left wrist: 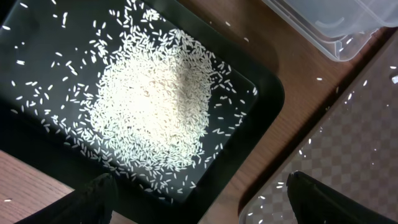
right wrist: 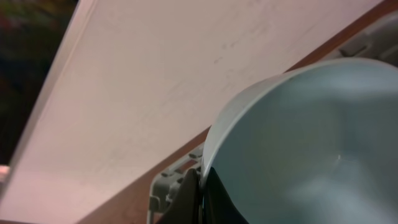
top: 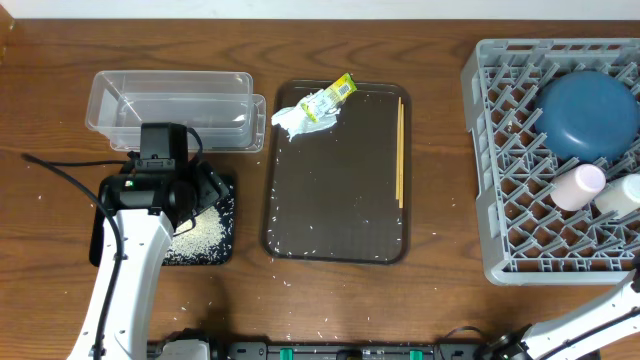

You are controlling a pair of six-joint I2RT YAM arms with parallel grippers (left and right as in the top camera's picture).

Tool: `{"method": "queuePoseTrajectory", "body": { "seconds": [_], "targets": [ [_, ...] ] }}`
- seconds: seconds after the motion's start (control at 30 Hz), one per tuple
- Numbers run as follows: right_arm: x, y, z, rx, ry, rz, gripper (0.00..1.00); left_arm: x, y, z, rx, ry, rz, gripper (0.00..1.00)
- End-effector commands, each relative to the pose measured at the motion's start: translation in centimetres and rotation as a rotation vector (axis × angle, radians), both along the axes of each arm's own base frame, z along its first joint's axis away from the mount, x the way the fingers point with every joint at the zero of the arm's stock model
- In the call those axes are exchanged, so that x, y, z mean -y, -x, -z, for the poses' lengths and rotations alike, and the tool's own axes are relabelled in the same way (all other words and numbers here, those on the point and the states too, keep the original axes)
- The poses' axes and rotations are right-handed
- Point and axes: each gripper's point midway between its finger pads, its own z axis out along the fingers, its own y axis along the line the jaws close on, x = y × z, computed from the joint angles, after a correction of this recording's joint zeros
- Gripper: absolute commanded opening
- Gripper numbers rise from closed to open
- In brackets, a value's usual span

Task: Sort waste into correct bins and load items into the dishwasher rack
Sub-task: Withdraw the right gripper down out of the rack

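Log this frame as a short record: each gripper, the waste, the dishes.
left gripper: open, over the rice heaped in the black tray
right gripper: shut on the bowl rim; seen in the wrist view only
tub: looks empty
tissue, wrapper: on the brown tray, far end
chopsticks: on the brown tray, along its right side
rack: holds dish, pink cup, white cup
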Motion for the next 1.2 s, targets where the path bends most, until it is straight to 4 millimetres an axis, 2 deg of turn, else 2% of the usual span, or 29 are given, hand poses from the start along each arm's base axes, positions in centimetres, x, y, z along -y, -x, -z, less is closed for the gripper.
{"method": "queuePoseTrajectory", "body": {
  "seconds": [0.0,0.1,0.33,0.53,0.67,0.73,0.77,0.83,0.9,0.93,0.97,1.17],
  "targets": [
    [-0.2,-0.5,2.6,-0.027,-0.195,-0.031,0.01,-0.4,-0.3,-0.4,0.006,-0.016,0.004,0.9],
    [0.2,-0.6,4.2,-0.048,-0.23,-0.024,0.01,-0.4,-0.3,-0.4,0.006,-0.016,0.004,0.9],
    [0.7,0.4,5.8,-0.083,-0.296,-0.016,0.01,-0.4,-0.3,-0.4,0.006,-0.016,0.004,0.9],
    [2.3,2.6,7.1,-0.145,-0.357,0.051,0.01,-0.4,-0.3,-0.4,0.006,-0.016,0.004,0.9],
    [3.2,5.0,8.8,-0.252,-0.368,0.137,0.01,-0.4,-0.3,-0.4,0.006,-0.016,0.004,0.9],
    [3.6,6.3,9.2,-0.308,-0.351,0.184,0.05,-0.4,-0.3,-0.4,0.006,-0.016,0.004,0.9],
    [3.8,6.9,9.2,-0.335,-0.341,0.209,0.09,-0.4,-0.3,-0.4,0.006,-0.016,0.004,0.9],
    [4.2,8.2,8.8,-0.376,-0.334,0.256,0.24,-0.4,-0.3,-0.4,0.006,-0.016,0.004,0.9],
    [4.4,9.1,7.7,-0.384,-0.328,0.283,0.58,-0.4,-0.3,-0.4,0.006,-0.016,0.004,0.9],
    [4.4,9.7,6.8,-0.38,-0.325,0.294,0.87,-0.4,-0.3,-0.4,0.006,-0.016,0.004,0.9],
    [4.4,10.1,6.1,-0.376,-0.322,0.301,0.99,-0.4,-0.3,-0.4,0.006,-0.016,0.004,0.9],
    [3.0,12.2,0.5,-0.356,-0.307,0.349,0.99,-0.4,-0.3,-0.4,0.006,-0.016,0.004,0.9]
  ]
}}
